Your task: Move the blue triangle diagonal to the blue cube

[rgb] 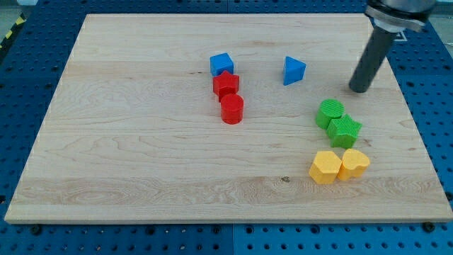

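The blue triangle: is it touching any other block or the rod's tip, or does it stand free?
Free. The blue triangle has bare wood all around; my tip is to its right, apart.

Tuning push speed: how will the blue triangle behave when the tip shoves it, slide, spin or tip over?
The blue triangle sits low and flat on the smooth wooden board, so it likely slides rather than tips or rolls. Its slanted sides probably make it spin if my tip, now to its right, hits off-centre. It looks like small, rigid plastic, so probably light, and a fast push may send it skidding.
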Motion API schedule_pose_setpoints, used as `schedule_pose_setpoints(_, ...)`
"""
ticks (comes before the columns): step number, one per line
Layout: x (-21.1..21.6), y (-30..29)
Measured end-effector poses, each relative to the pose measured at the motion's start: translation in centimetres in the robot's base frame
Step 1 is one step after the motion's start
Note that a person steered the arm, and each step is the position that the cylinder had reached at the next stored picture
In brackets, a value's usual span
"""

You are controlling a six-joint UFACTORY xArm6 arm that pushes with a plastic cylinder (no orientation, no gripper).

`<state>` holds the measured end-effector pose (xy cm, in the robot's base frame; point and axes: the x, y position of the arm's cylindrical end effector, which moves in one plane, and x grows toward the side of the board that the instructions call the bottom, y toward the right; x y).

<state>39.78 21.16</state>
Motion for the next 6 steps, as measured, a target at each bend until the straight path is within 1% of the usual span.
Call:
schedule_pose_setpoints(1,-1.1,-4.4)
schedule_pose_setpoints(2,-1.3,-8.0)
schedule_pose_setpoints(3,-2.2,-9.7)
schedule_pose_setpoints(4,-4.7,-9.7)
schedule_pose_setpoints(6,-6.9,-10.3)
